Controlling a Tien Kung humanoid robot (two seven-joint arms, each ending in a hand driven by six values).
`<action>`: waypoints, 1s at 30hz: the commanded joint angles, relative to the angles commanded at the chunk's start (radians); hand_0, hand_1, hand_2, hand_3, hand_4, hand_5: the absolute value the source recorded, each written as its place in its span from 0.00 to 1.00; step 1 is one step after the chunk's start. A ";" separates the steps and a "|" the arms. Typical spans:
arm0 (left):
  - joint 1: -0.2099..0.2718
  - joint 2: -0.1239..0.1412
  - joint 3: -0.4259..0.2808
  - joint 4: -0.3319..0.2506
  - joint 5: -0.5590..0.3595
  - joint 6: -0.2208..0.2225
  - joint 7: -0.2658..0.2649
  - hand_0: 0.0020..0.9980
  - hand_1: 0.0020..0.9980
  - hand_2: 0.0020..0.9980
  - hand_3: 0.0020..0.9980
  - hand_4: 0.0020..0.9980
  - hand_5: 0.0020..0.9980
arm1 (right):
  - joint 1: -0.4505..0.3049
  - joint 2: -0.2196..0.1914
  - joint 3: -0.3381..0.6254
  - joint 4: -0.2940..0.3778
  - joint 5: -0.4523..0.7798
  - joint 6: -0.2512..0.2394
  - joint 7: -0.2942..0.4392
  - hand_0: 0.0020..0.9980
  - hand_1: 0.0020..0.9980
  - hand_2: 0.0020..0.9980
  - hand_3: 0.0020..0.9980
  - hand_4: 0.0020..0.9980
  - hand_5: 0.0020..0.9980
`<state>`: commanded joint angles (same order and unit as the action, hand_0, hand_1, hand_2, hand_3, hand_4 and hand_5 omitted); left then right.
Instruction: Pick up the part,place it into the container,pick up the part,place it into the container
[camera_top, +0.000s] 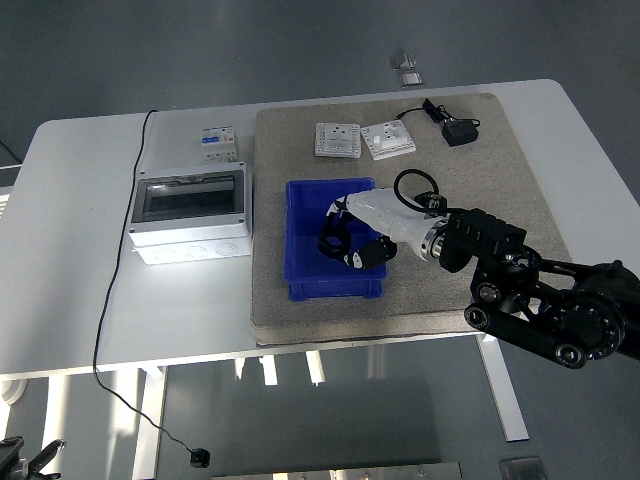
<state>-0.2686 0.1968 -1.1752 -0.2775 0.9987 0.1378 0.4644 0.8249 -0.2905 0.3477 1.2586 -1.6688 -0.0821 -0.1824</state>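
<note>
My right hand (350, 243) reaches in from the lower right and hangs inside the blue container (300, 262), over its right half. The hand is black with a white back, and I cannot tell whether anything dark is in it. Two white socket panels (337, 140) (388, 140) lie on the grey mat behind the container. A black adapter (460, 132) with a cord lies at the mat's far right. The visible floor of the container shows nothing in it. The left arm is out of view but for a bit of its black hand at the bottom left corner.
A grey mat (470, 190) covers the table's right half. A white distribution box with a dark window (190, 212) stands left of the container, with a small breaker (219, 142) behind it. A black cable (120, 250) runs down off the table's left front.
</note>
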 joint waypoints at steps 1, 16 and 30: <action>0.000 0.000 -0.001 0.000 0.001 0.000 0.000 0.67 0.68 0.69 0.77 0.79 0.79 | 0.000 0.000 0.001 -0.001 0.002 0.001 0.000 0.91 0.80 0.80 0.73 0.33 0.16; 0.000 0.002 0.002 0.001 -0.003 -0.001 -0.001 0.67 0.68 0.69 0.77 0.79 0.79 | -0.016 -0.004 0.031 -0.005 -0.013 -0.028 0.019 0.90 0.79 0.81 0.74 0.45 0.16; 0.001 0.002 0.002 0.001 -0.003 -0.001 -0.002 0.67 0.68 0.69 0.77 0.79 0.79 | -0.021 -0.007 0.048 -0.005 -0.044 -0.024 0.006 0.99 0.85 0.87 0.81 0.51 0.20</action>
<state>-0.2681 0.1983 -1.1732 -0.2764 0.9952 0.1372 0.4622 0.8038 -0.2972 0.3961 1.2532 -1.7125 -0.1063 -0.1763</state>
